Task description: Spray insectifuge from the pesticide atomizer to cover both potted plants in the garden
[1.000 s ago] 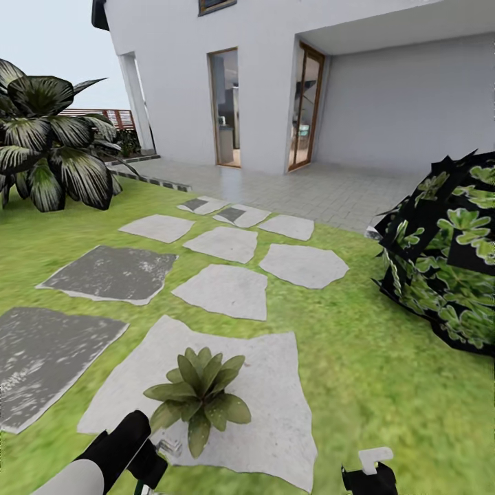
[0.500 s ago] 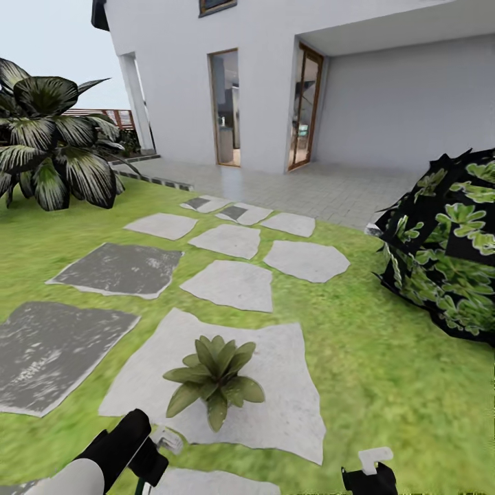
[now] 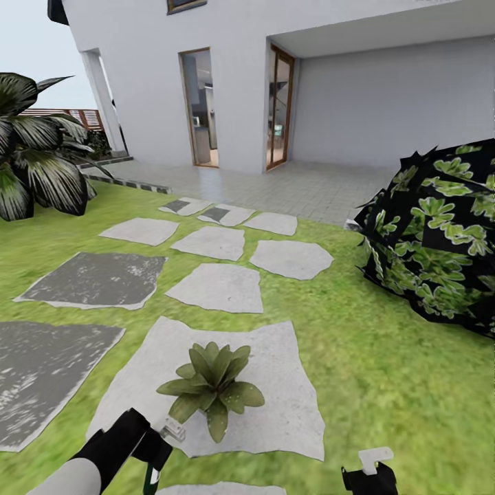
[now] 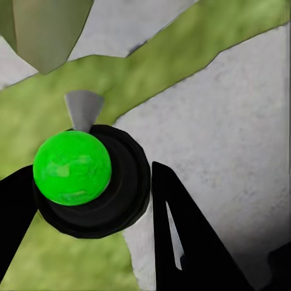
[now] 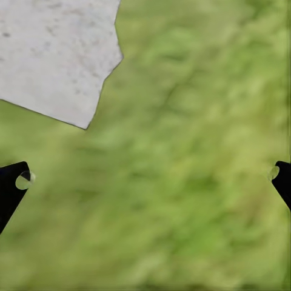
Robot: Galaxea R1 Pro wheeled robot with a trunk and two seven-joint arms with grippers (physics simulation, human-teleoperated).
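Camera swung since a second ago; potted plant [image 3: 210, 386] now sits central on stepping stone [image 3: 289, 405]. Left gripper [image 4: 91, 200] clamps pesticide atomizer [image 4: 91, 182] just beside leaves. Right gripper [image 5: 145, 182] spread, empty, over lawn [image 5: 194, 182]. Spraying looks imminent

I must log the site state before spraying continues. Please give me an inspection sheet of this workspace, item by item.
Surface: green lawn with flat stepping stones.
Job's things: pesticide atomizer held in the left pincer; one potted plant on the nearest large stone, a few whitish specks on its leaves.
Clutter: nothing seen.
Grippers: left pincer shut on the atomizer; right pincer open, empty, over grass.
Cables: nothing seen.
Surroundings: white house with open glass doors, striped-leaf palm at left, boxy leafy shrub at right.
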